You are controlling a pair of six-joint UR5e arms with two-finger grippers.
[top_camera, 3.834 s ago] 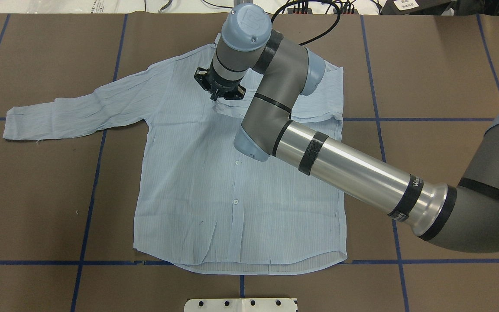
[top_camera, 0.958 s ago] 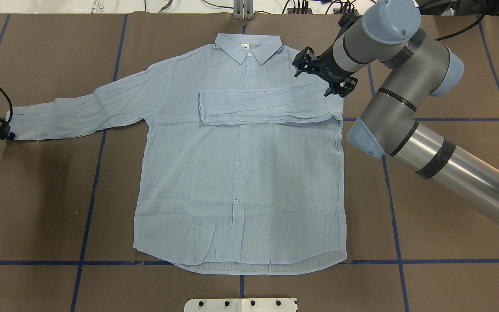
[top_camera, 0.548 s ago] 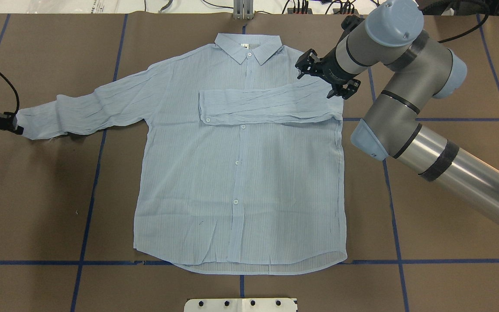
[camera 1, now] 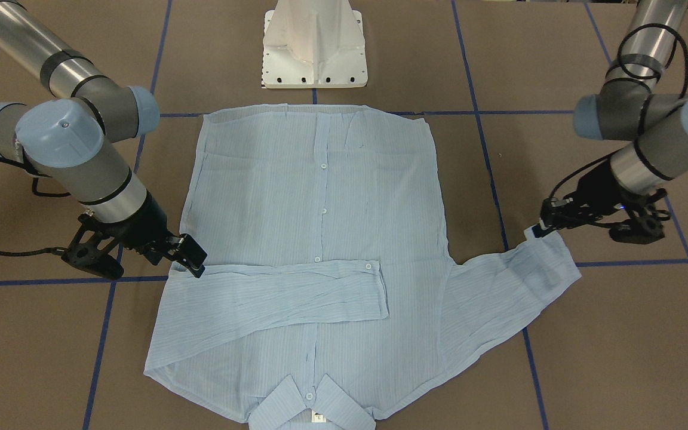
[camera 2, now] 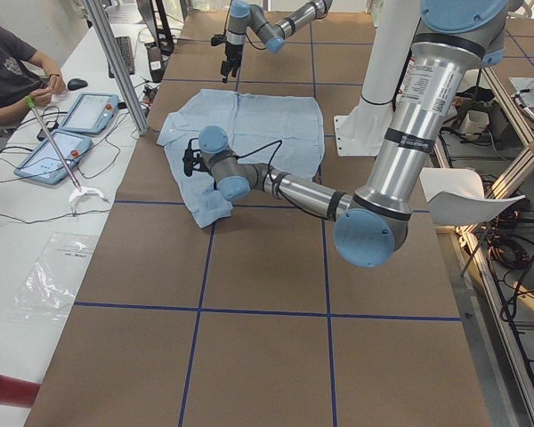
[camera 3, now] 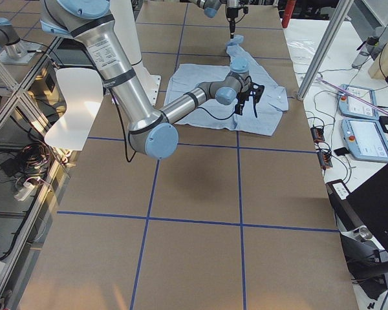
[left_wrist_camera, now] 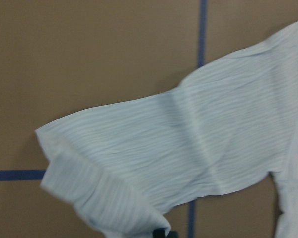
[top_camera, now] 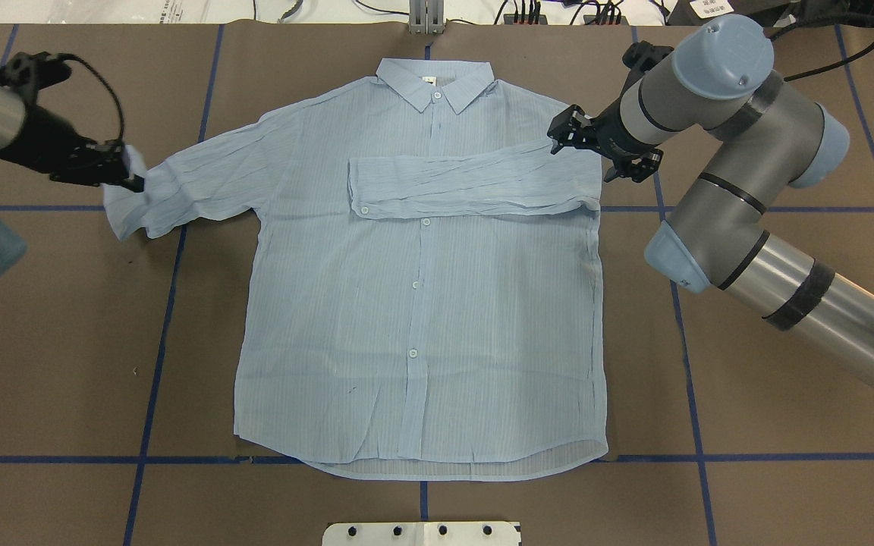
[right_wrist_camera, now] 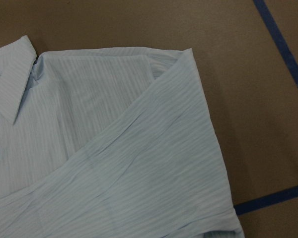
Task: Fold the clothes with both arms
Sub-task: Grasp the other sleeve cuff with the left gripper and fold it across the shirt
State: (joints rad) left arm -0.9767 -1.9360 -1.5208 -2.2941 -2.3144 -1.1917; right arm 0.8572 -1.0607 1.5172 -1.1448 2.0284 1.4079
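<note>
**A:** The left gripper [top_camera: 132, 180] is pinching the cuff [top_camera: 120, 216] of the left sleeve [top_camera: 202, 174], and that end looks to be lifted off the table [top_camera: 42, 364].

**B:** And the shirt [top_camera: 422, 318] itself?

**A:** It lies flat and face up in the middle of the table, with the collar [top_camera: 435, 80] on the side away from the robot's base. The right sleeve [top_camera: 467, 186] is already laid across the chest.

**B:** Which way does the carry go?

**A:** The left sleeve's long axis runs sideways from shoulder to cuff, and the body lies to the gripper's right. I'd say the cuff travels back along that line, over the chest.

**B:** Right gripper [top_camera: 558, 136]?

**A:** It hovers beside the right shoulder, well apart from the cuff. Its jaws are spread. The left arm is nearer and has the cloth.
</note>
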